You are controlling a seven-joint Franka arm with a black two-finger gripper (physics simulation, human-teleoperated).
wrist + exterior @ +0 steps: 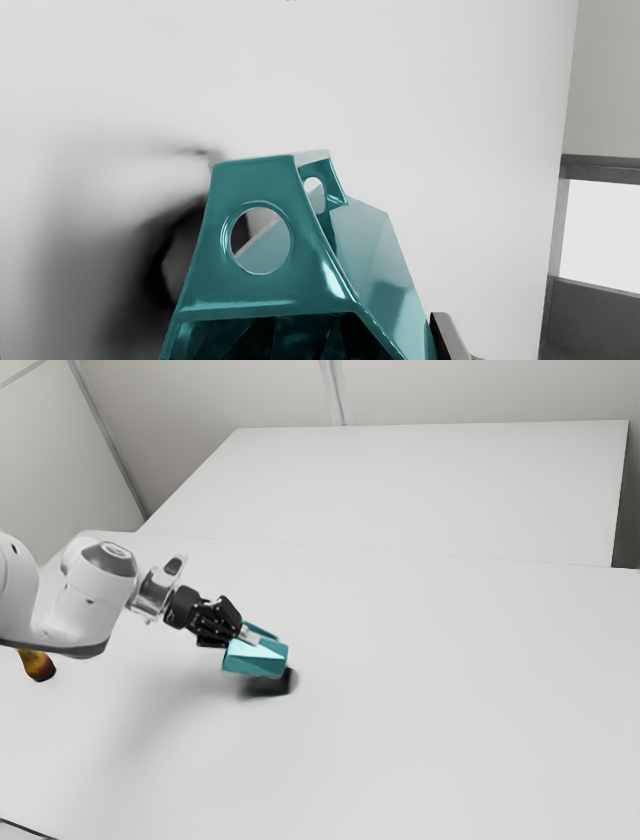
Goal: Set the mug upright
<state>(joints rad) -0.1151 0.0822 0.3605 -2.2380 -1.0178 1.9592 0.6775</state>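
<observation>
Teal mug [257, 659] held tilted in the black gripper [247, 634] above the white table [430, 710].
The white arm [88, 595] reaches in from the exterior view's left, partly hiding a brown-and-yellow object [38, 666].

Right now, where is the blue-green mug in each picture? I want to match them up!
Exterior view: the mug is left of the middle, tipped over, at the tip of the gripper.
Wrist view: it's big and close, beside a grey finger.
Shared landmark: the mug's dark shadow on the white table. In the wrist view, it's across the mug from that finger.
</observation>
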